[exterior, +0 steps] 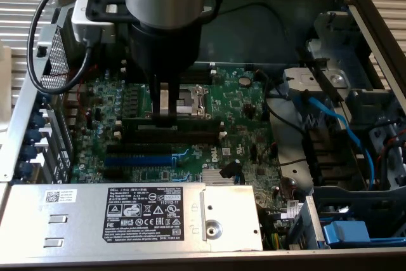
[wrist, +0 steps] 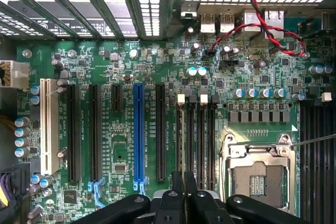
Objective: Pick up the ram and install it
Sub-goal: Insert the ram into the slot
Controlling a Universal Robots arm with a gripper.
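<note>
My gripper (exterior: 166, 116) reaches down onto the green motherboard (exterior: 244, 103) inside an open computer case. Its fingers (wrist: 177, 184) stand close together, shut on the ram (exterior: 190, 121), a long thin dark stick lying along the row of black memory slots (exterior: 171, 136) beside the processor socket (exterior: 190, 101). In the wrist view the ram (wrist: 184, 169) shows edge-on as a thin dark line running out from my gripper (wrist: 184, 181) along one of the memory slots (wrist: 202, 140). Whether the stick is seated in the slot or just above it, I cannot tell.
A blue expansion slot (exterior: 139, 158) (wrist: 138, 135) and black slots lie beside the memory slots. The silver power supply (exterior: 127, 214) fills the near side. Blue cables (exterior: 336, 125) and drive brackets sit on the exterior view's right. A red-black twisted wire (wrist: 262, 24) runs near the rear ports.
</note>
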